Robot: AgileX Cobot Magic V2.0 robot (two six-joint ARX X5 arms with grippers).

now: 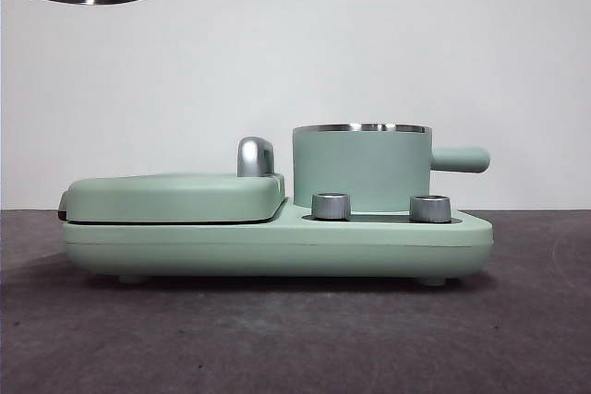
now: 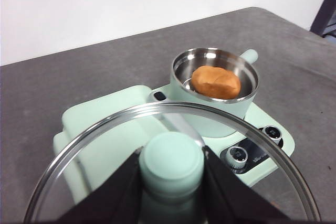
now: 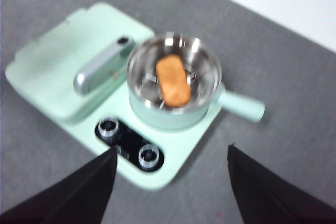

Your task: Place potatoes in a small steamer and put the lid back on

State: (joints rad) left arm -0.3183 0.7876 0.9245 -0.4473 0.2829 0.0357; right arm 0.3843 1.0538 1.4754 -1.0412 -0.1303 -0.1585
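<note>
Left gripper (image 2: 171, 182) is pinching lid (image 2: 173, 156) by its knob, glass so fragile/slippery, hovering at pot's (image 1: 362, 168) 10 o'clock w/ potato (image 2: 216, 82) inside; right gripper (image 3: 170, 182) is moving, jaws apart.

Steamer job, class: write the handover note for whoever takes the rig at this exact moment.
Left tool: shut on the lid's knob, holding the glass lid in the air, off to one side of the steamer.
Right tool: open, empty, above the appliance.
Potato: inside the small steamer, which sits on the mint-green cooker base.
Done: potato loaded.
Left: lower the lid onto the steamer, release.
</note>
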